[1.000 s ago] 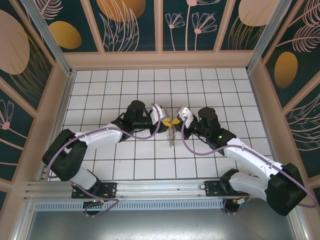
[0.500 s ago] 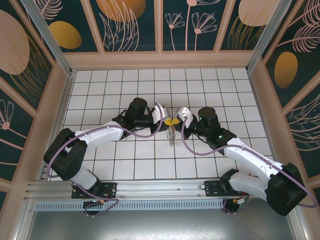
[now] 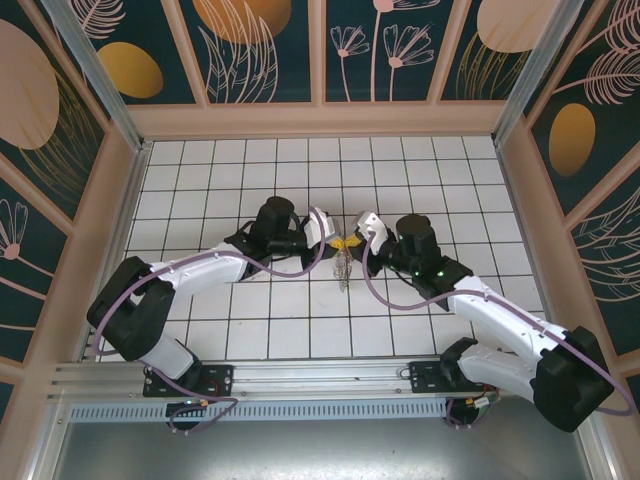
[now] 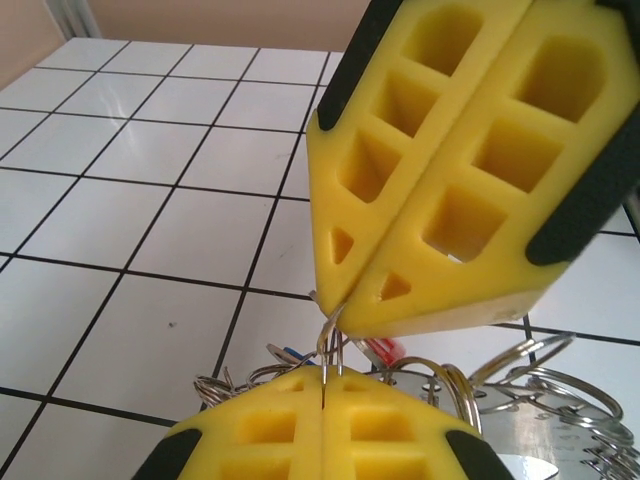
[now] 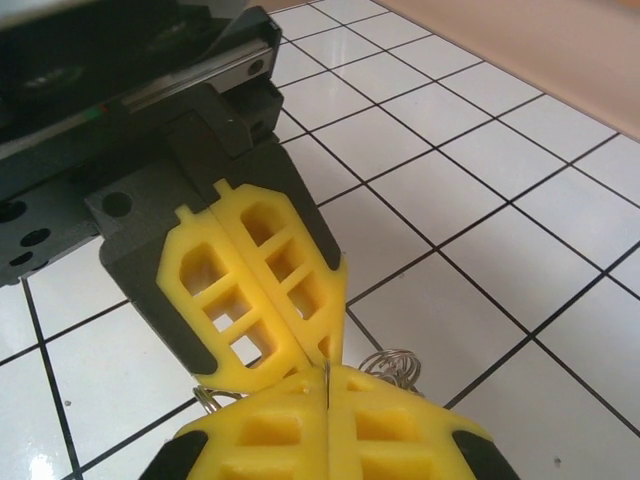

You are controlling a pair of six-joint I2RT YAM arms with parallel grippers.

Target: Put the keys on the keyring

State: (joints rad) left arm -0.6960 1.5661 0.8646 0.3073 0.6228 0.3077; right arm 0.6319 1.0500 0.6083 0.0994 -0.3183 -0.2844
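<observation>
Left arm (image 3: 200,268) and right arm (image 3: 490,315): white shell links, bulky black joint housings, a purple cable (image 3: 290,268) hanging slack along each. Small green light (image 3: 437,268) on right arm's wrist housing. Black base plates (image 3: 190,380), bolted. Left gripper (image 4: 325,385) and right gripper (image 5: 328,385): yellow fingers moulded with square and triangle pockets, black backing strips. Left gripper body is dark grey with screw holes.
</observation>
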